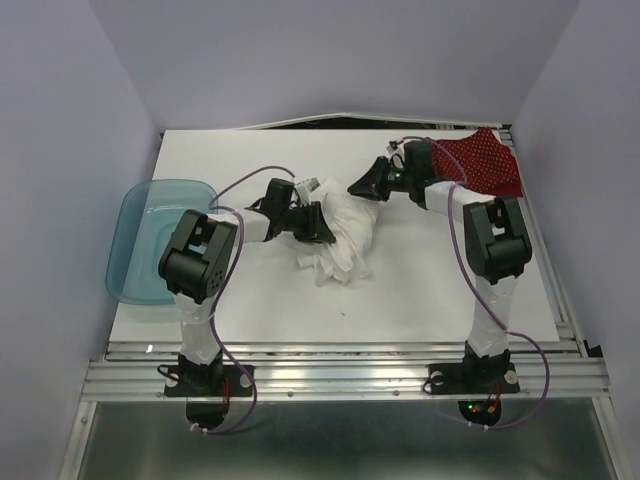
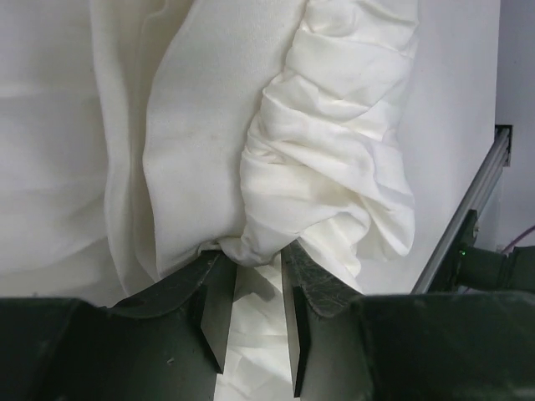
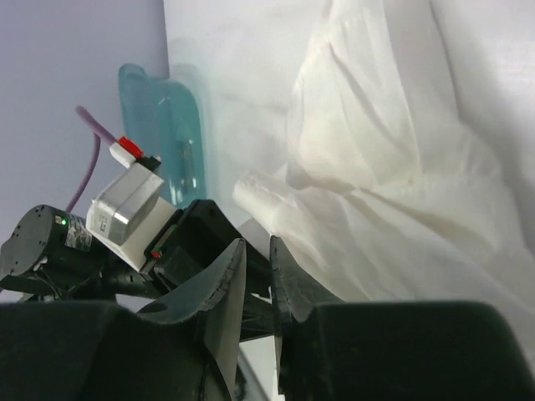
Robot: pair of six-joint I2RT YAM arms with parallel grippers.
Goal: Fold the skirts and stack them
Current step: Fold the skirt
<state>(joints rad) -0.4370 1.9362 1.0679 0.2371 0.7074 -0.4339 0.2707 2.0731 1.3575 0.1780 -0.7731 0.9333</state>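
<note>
The white skirt (image 1: 340,238), wrinkled and pleated, lies bunched in a crumpled heap near the middle of the table (image 1: 250,300), its loose folds trailing toward 6 o'clock, while the red skirt (image 1: 488,160), dotted with small white spots, lies spread fairly flat at the 1 o'clock corner, well apart.

readable text: none | only candidate: small dark sticker (image 3: 99,222) on the side of the silver box (image 3: 129,200), left of the white skirt (image 3: 393,167) | lettering too small and blurred to make out | brands, numbers, signs: none legible
</note>
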